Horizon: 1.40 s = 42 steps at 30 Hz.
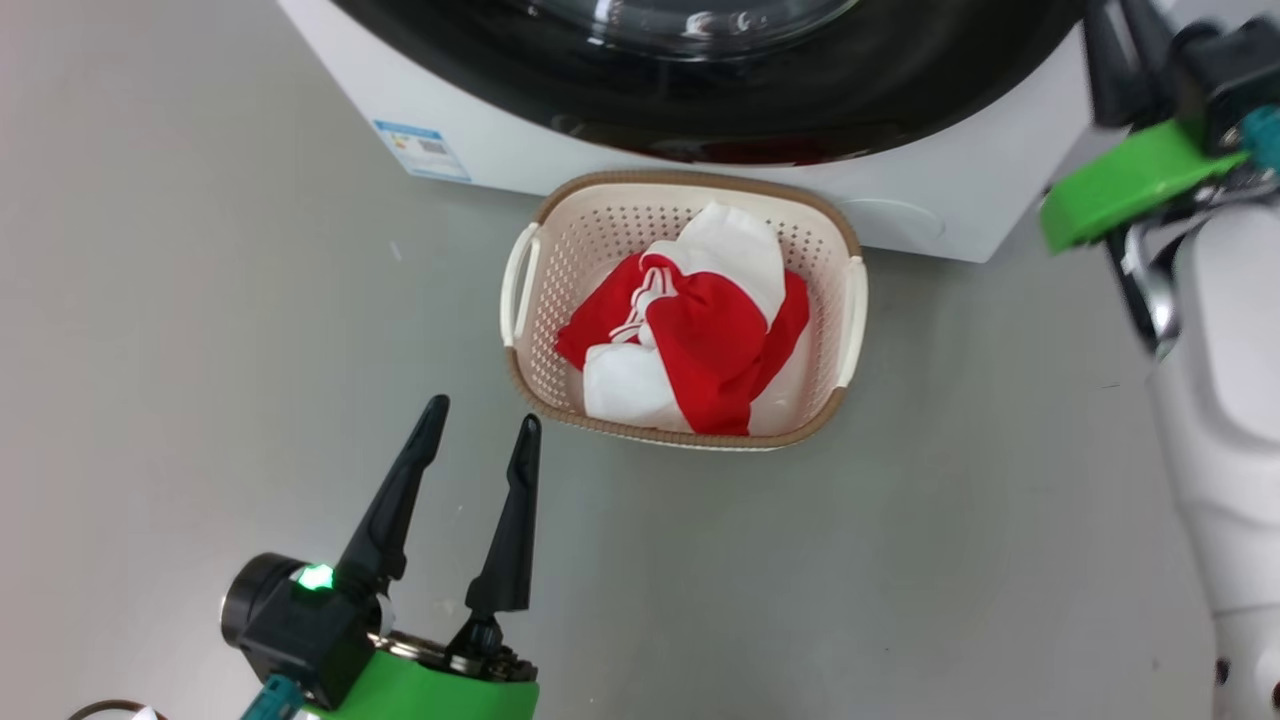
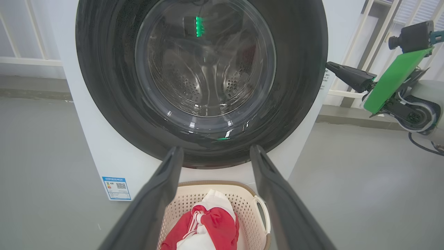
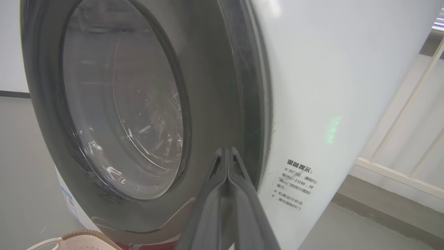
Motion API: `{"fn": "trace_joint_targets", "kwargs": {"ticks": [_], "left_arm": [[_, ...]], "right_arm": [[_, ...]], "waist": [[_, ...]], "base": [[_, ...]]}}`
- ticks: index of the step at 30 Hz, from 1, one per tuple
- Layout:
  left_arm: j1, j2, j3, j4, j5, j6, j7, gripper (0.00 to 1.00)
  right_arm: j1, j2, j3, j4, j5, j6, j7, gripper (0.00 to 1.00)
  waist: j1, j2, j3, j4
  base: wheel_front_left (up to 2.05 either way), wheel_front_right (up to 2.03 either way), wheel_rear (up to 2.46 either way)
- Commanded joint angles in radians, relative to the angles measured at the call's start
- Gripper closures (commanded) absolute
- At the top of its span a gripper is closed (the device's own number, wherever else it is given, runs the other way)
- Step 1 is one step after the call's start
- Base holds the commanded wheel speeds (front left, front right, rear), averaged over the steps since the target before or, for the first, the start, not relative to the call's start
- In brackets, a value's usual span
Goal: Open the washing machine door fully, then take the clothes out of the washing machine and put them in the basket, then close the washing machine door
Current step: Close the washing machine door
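Observation:
The washing machine stands at the top of the head view. Its glossy black door lies flat against the white front, and bare drum shows through the glass. The basket sits on the floor right in front of it, holding the red and white clothes. My left gripper hovers open and holds nothing, near the basket's front left corner. In the left wrist view the left gripper points at the door's lower rim. My right gripper is shut with nothing in it, its tip at the door's right rim.
A blue label marks the machine's lower left front, and a printed sticker its right side. White railings stand behind and to the right. My pale right forearm fills the right edge. Grey floor spreads around the basket.

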<state>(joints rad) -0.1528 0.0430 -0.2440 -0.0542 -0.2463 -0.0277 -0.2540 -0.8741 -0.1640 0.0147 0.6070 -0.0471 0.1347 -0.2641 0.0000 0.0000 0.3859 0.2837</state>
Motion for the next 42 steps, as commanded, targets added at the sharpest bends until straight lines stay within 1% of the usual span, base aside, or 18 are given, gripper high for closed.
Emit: {"fn": "trace_joint_targets", "kwargs": {"ticks": [1,7,9,13,22,28,34,42], "left_arm": [[-0.017,0.007,0.036,-0.019,0.002,0.001,-0.008,0.0],[-0.003,0.007,0.044,-0.008,-0.018,0.003,-0.008,0.0],[0.004,0.007,0.052,-0.002,-0.013,0.011,-0.008,0.0],[0.014,0.007,0.067,0.006,-0.007,0.028,-0.008,0.0],[0.038,0.007,0.097,0.016,0.01,0.026,-0.008,0.0],[0.059,0.007,0.119,0.015,0.018,0.037,-0.008,0.0],[0.079,0.007,0.134,0.015,0.031,0.042,-0.008,0.0],[0.111,0.007,0.147,0.022,0.053,0.021,-0.008,0.0]], "right_arm": [[0.037,0.027,0.021,-0.032,0.018,-0.004,0.002,0.0],[0.161,0.058,0.06,-0.092,0.054,-0.004,0.002,0.0],[0.206,0.066,0.067,-0.121,0.063,-0.004,0.002,0.0],[0.302,0.083,0.071,-0.192,0.073,-0.004,0.002,0.0],[0.473,0.107,0.049,-0.308,0.084,-0.004,0.002,0.0],[0.555,0.112,0.025,-0.368,0.09,-0.004,0.002,0.0],[0.612,0.113,0.009,-0.411,0.094,-0.004,0.002,0.0],[0.697,0.114,-0.006,-0.465,0.106,-0.004,0.002,0.0]], "waist": [[0.0,0.0,-0.029,-0.031],[0.0,0.0,-0.078,-0.094],[0.0,0.0,-0.093,-0.116],[0.0,0.0,-0.118,-0.16],[0.0,0.0,-0.178,-0.243],[0.0,0.0,-0.217,-0.284],[0.0,0.0,-0.247,-0.306],[0.0,0.0,-0.297,-0.334]], "base": [[0.0,0.0,0.0],[0.0,0.0,0.0],[0.0,0.0,0.0],[0.0,0.0,0.0],[0.0,0.0,0.0],[0.0,0.0,0.0],[0.0,0.0,0.0],[0.0,0.0,0.0]]}}
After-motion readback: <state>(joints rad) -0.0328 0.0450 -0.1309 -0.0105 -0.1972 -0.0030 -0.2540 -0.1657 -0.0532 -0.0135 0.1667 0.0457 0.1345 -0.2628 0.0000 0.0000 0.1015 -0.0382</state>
